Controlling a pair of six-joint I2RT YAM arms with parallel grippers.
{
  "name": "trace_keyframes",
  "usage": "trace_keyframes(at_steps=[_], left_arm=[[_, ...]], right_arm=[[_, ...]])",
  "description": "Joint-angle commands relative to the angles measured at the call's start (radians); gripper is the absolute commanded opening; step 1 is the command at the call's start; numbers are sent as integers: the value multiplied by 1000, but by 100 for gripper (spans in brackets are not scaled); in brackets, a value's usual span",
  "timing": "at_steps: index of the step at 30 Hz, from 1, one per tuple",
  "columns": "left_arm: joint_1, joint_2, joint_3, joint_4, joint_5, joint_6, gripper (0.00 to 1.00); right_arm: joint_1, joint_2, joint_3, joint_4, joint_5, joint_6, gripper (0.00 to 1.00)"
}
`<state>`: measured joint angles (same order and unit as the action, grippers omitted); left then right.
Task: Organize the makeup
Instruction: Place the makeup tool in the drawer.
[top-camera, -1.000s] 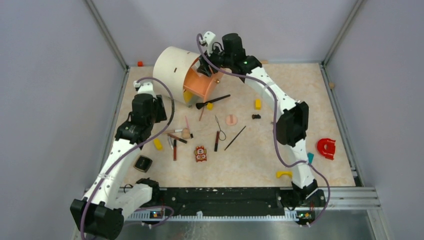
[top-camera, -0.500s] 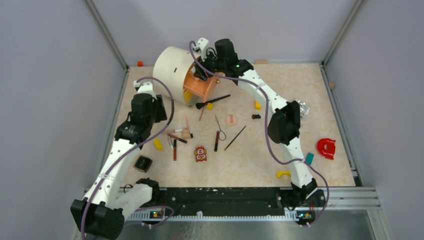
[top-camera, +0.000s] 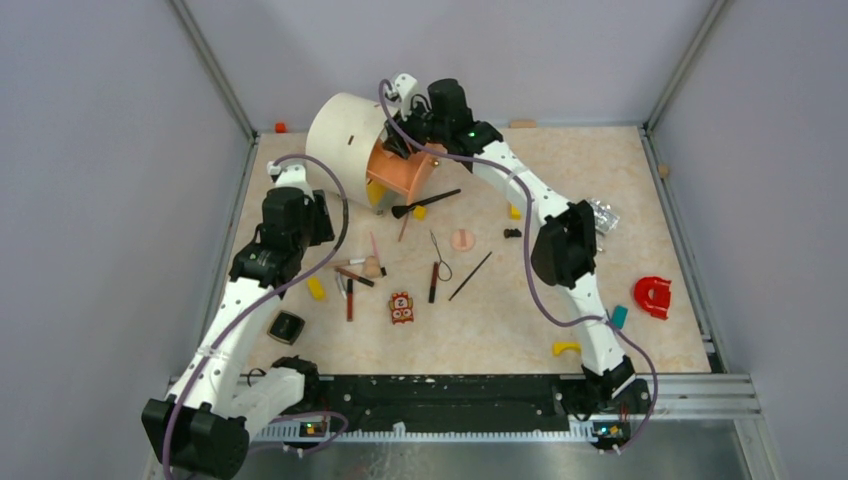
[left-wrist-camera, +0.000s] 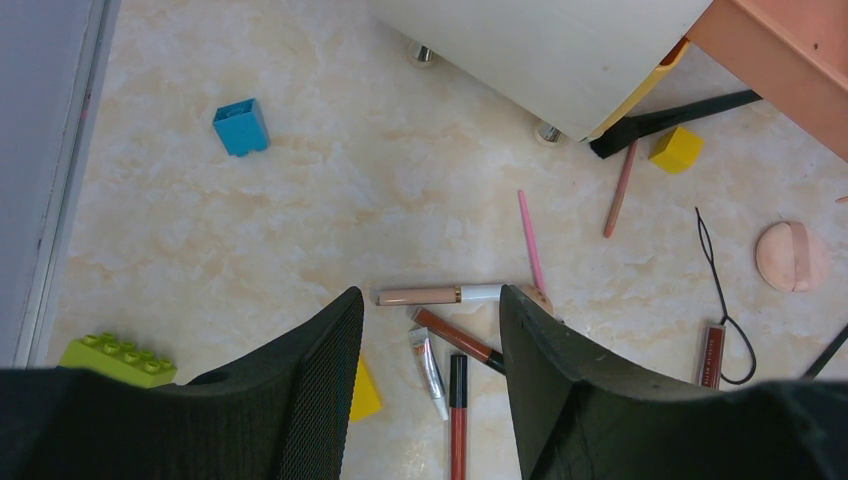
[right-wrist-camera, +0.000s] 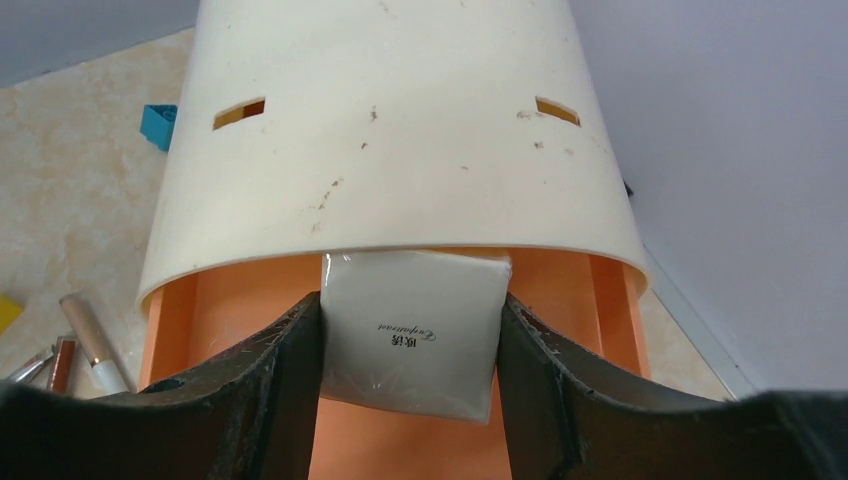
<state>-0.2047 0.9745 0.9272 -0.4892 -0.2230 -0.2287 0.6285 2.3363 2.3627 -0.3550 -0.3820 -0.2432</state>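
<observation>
Up at the back of the surface (top-camera: 560, 180), the right tool (right-wrist-camera: 408, 305) has its two fingers pressed against either side of a white wrapped packet (right-wrist-camera: 410, 340), and that grip looks firm. The packet sits right at the mouth of the cream drum-shaped organizer (right-wrist-camera: 390, 130), above the orange drawer (right-wrist-camera: 245, 290) that stands pulled out. We can see print on the wrapper: a short line of slanted script and two small characters. It is upside down from the wrist and too fine for us to read.

Over on the left, the left tool (left-wrist-camera: 430, 295) hangs above the surface with its fingers spread about halfway and nothing between them. Directly below we spot a cluster of makeup: a beige tube with a white cap (left-wrist-camera: 440, 295), a brown-red stick (left-wrist-camera: 460, 340) crossing under it, a small silver tube (left-wrist-camera: 428, 360) and a red stick (left-wrist-camera: 458, 420). A pink pencil (left-wrist-camera: 530, 240) lies just beyond them. Nearer the organizer we have a brown pencil (left-wrist-camera: 620, 188) and a black brush (left-wrist-camera: 680, 112), its head tucked against the organizer's base. To the right lie a peach puff (left-wrist-camera: 792, 256) and the black wire-loop tool (left-wrist-camera: 720, 290), and a thin black stick (top-camera: 470, 276) rests near the middle. All of these lie loose on the surface. A yellow block (left-wrist-camera: 677, 149) sits beside the brush.
</observation>
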Motion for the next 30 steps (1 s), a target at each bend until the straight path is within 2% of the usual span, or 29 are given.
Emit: trace_keyframes(at_steps=[1, 2, 4, 10, 18, 23, 30], left_arm=[[5, -8, -5, 46, 14, 15, 59], [5, -8, -5, 46, 14, 15, 59], [7, -10, -5, 45, 15, 15, 59], [8, -8, -6, 46, 17, 15, 61], [8, -7, -7, 46, 18, 15, 63], [10, -8, -7, 46, 10, 15, 64], [11, -7, -7, 46, 11, 15, 65]], right_arm=[[8, 0, 72, 110, -8, 30, 31], [8, -1, 72, 112, -4, 35, 41], [8, -4, 73, 114, 0, 38, 51], [8, -33, 71, 105, 18, 37, 63], [8, -74, 37, 99, 18, 24, 72], [8, -97, 21, 92, 20, 20, 72], [8, -189, -89, 110, 33, 16, 71]])
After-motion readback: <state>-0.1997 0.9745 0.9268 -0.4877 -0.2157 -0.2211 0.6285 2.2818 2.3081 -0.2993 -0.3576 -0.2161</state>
